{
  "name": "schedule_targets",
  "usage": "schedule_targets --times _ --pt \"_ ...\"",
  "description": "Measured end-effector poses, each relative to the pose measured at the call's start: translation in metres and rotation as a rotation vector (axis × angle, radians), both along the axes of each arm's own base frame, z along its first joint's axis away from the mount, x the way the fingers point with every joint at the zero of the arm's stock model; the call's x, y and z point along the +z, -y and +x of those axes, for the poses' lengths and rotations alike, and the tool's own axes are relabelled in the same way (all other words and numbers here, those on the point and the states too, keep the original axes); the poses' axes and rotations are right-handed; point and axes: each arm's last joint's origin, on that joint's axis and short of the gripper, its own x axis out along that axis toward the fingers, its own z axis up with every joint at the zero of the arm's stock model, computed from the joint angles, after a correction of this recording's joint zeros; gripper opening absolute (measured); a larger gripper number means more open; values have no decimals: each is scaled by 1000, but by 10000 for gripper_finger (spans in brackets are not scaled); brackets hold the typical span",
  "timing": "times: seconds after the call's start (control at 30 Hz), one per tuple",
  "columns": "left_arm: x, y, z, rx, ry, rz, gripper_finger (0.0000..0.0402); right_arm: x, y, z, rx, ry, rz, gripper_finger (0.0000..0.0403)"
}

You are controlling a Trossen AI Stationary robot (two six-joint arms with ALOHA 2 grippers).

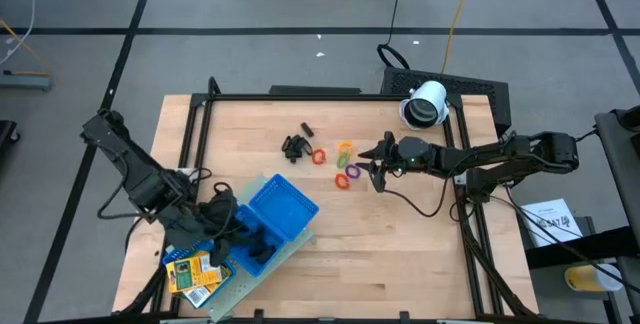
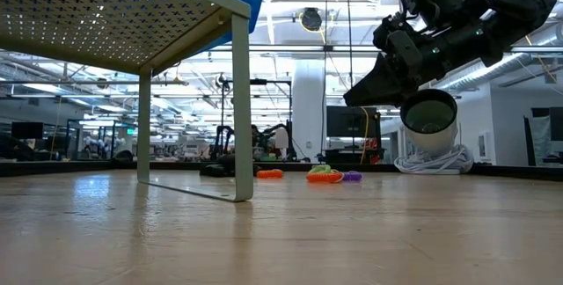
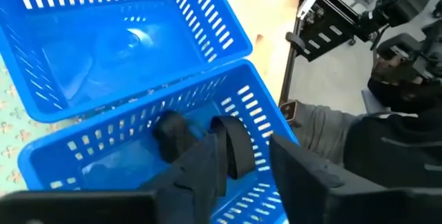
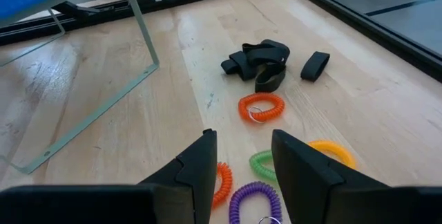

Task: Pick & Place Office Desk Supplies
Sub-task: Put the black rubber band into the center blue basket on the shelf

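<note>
Left pincer point(image 3: 242, 175) first, nearest my working view: it hangs over the near compartment of the blue tray point(image 3: 228, 44), fingers apart, with a black band piece point(image 3: 231, 144) standing between and just ahead of the tips and a second dark lump point(image 3: 169, 128) beside it on the tray floor. I judge this a drop in progress, the band freed or nearly so (I cannot tell whether a fingertip still touches it). To do it well I would lift straight up clear of the slatted wall before swinging out, so nothing drags over the rim.

Two yellow printed packs point(image 1: 192, 271) lie just beside that pincer, on another blue tray.

Right pincer point(image 4: 238, 162) hovers over the bare surface point(image 4: 103, 106), fingers parted and empty. Directly under and ahead of its tips: an orange coil ring point(image 4: 221, 181), a purple one point(image 4: 254, 200), a green one point(image 4: 264, 163), a yellow one point(image 4: 333, 151) off to one side. Just beyond, a red-orange ring point(image 4: 261, 106) lies alone. That lone ring looks the cleanest pick; I would straddle one side of its coil, not the hole.

Farther on, a pile of black bands point(image 4: 257, 61) and one stray piece point(image 4: 315, 66).

Well behind the right arm, the white cylinder point(image 1: 427, 104) stands at the surface's edge.
</note>
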Motion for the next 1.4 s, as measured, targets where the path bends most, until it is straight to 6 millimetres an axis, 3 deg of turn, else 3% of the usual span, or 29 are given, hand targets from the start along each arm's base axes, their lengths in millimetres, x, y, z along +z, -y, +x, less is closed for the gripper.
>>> schedule_targets --times 0.23,0.47,0.67,0.9,1.13,1.4 --pt "3 1 3 -22 67 61 199 -1 0 0 0 -9 2 128" --pt "18 -8 19 71 297 280 212 -1 0 0 0 -8 2 128" --pt "36 -31 40 174 450 519 202 -1 0 0 -1 -6 5 128" --pt "46 -70 59 354 477 626 192 -1 0 0 -6 -4 18 128" --pt "32 -102 85 487 384 674 193 -1 0 0 -6 -3 18 128" --pt "-14 -139 136 602 217 728 191 -1 0 0 -5 -4 15 128"
